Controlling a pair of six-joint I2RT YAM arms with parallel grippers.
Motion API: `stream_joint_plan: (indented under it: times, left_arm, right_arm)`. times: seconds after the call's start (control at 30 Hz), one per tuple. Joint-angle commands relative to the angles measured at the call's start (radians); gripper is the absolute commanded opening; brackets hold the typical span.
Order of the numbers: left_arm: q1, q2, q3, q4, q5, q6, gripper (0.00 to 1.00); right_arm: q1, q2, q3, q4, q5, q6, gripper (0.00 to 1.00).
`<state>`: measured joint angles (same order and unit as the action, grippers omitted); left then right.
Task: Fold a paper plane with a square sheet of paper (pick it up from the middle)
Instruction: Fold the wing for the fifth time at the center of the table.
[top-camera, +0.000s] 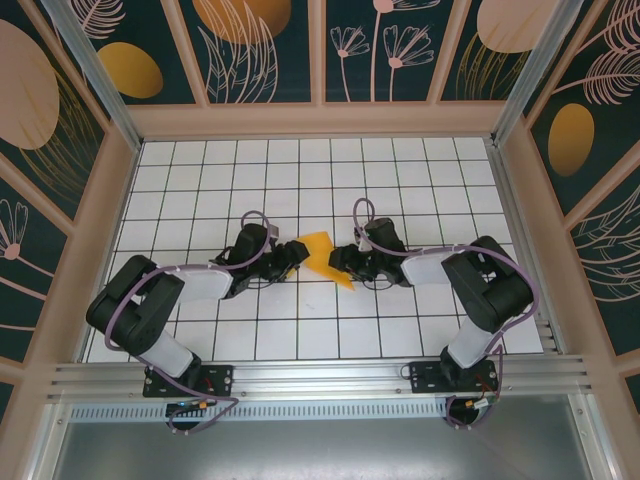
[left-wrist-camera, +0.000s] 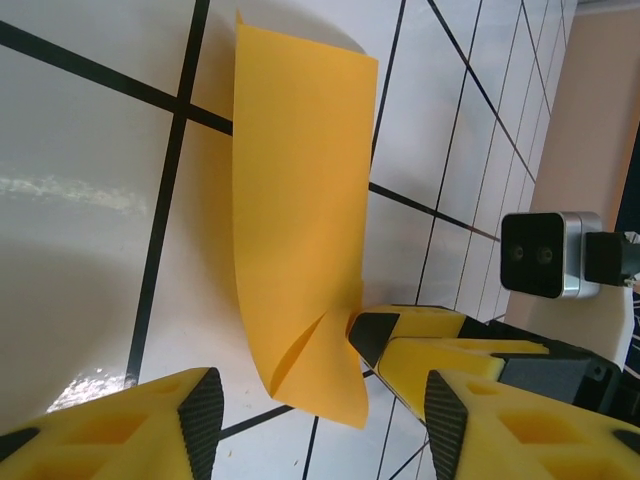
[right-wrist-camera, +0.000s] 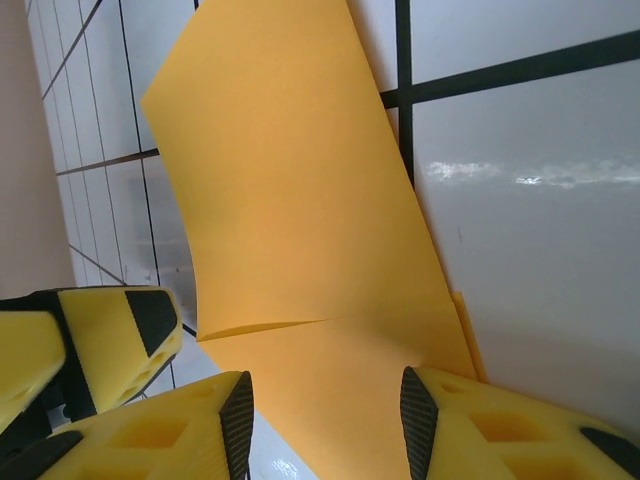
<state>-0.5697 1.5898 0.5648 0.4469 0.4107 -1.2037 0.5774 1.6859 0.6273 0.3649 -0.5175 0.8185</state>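
At the bottom of the overhead view the two arm bases sat bolted to the near rail; the left arm (top-camera: 150, 310) and the right arm (top-camera: 480, 290) bent inward over the white gridded counter (top-camera: 300, 170); between their tips, at the centre of the frame, lay the square sheet of paper (top-camera: 322, 255), orange-yellow and creased. In the left wrist view the left jaws stood well apart, yellow fingers (left-wrist-camera: 130, 435) in the bottom corners; the sheet's (left-wrist-camera: 300, 220) lower end sat between them, neither pad touching it; a fingertip (left-wrist-camera: 372, 335) of the right jaws met its lower right edge. In the right wrist view the right jaws stood part open, fingers (right-wrist-camera: 520, 435) either side of the sheet (right-wrist-camera: 300, 220), which ran face-on through the gap, not visibly pinched. Beyond rose the plain beige wall (top-camera: 260, 50).
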Motion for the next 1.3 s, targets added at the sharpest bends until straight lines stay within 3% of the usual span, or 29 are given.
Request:
stream_joint_plan:
  times: [0.0, 0.37, 0.77, 0.9, 1.27]
  left_arm:
    - [-0.010, 0.033, 0.040, 0.018, 0.019, -0.031, 0.57]
    - [-0.027, 0.107, 0.093, -0.005, 0.034, -0.030, 0.49]
    - [-0.029, 0.042, 0.086, -0.128, -0.065, -0.003, 0.53]
    - [-0.028, 0.054, 0.080, -0.101, -0.051, -0.003, 0.53]
    - [-0.032, 0.118, 0.093, -0.001, 0.031, -0.027, 0.35]
  right_arm:
    - [-0.016, 0.016, -0.036, -0.005, -0.016, 0.015, 0.46]
    - [-0.024, 0.007, -0.052, 0.020, -0.033, 0.014, 0.46]
    - [-0.025, 0.009, -0.057, 0.022, -0.025, 0.013, 0.46]
    - [-0.025, 0.012, -0.058, 0.029, -0.028, 0.014, 0.46]
    - [-0.024, 0.001, -0.063, 0.051, -0.035, 0.004, 0.46]
